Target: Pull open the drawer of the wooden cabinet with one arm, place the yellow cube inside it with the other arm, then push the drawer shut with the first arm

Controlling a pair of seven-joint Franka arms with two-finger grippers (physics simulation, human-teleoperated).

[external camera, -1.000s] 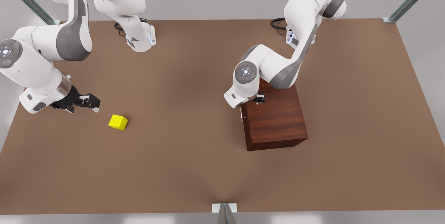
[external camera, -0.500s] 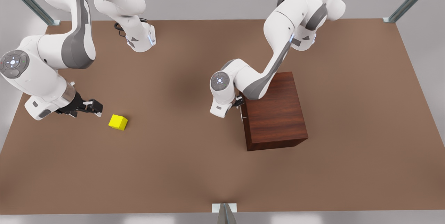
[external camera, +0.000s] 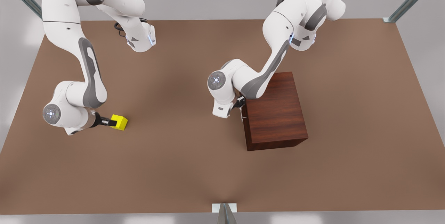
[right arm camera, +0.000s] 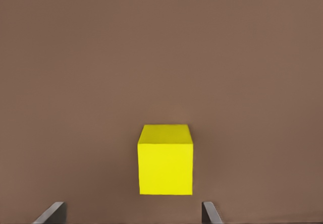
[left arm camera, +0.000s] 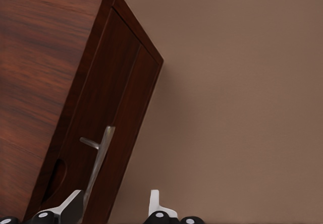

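No writing shows. The left claw (left arm camera: 113, 211) is spread wide around the drawer (left arm camera: 118, 128) handle (left arm camera: 98, 161); the right claw (right arm camera: 131, 215), wide, faces the yellow cube (right arm camera: 165, 159).

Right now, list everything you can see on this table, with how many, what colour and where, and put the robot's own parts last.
table: one, brown, under everything.
wooden cabinet: one, dark reddish-brown, towards the front view's right.
drawer: one, same wood, shut in the cabinet's front.
handle: one, silver bar, on the drawer front.
yellow cube: one, on the table, front view's left.
left gripper: black, open, fingers straddling the handle.
right gripper: black, open, at the cube.
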